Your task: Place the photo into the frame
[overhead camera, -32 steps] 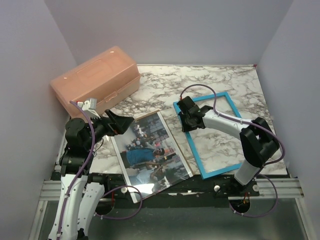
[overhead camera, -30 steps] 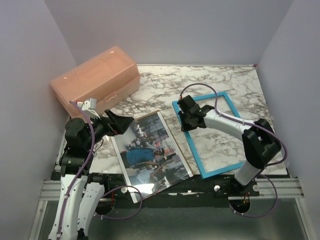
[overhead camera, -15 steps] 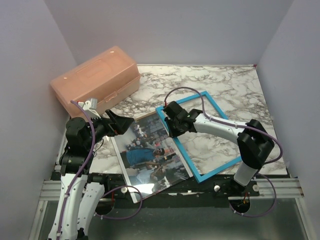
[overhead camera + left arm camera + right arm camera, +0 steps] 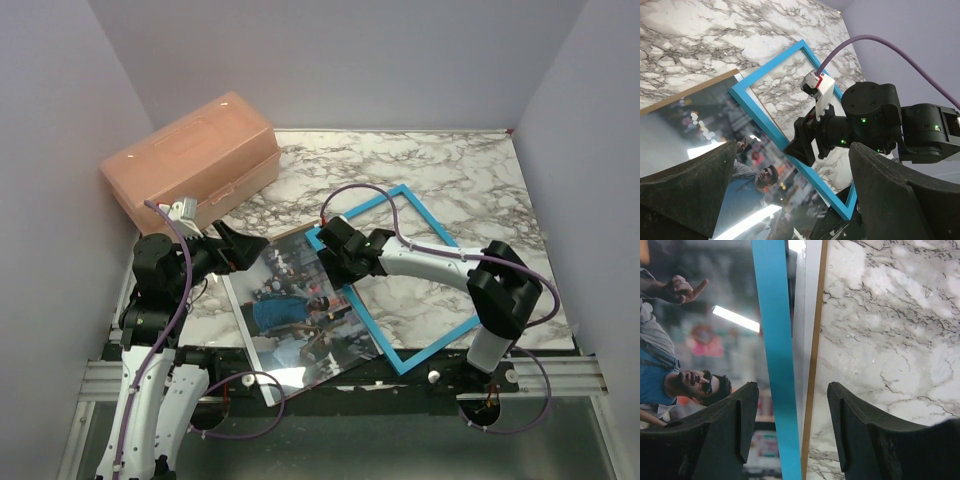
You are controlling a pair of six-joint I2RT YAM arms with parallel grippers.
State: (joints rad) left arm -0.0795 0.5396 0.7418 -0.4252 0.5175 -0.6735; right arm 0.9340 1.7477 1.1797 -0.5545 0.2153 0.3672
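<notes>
Slid left across the table (image 4: 450,160) since 1 second ago, the frame (image 4: 438,345) now lies with its left rail over the right edge of the photo (image 4: 290,310), which rests face up at the near left. The right jaws stand released, parted astride that blue rail with 1 finger on each side. The left jaws hang wide open, holding nothing, above the photo's far left corner.

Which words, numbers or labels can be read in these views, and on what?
None can be read.
Any lettering within the large glossy colour street photo is too blurred.
The thin bright blue rectangular frame, the translucent orange plastic box and the marble-patterned table show no lettering.
</notes>
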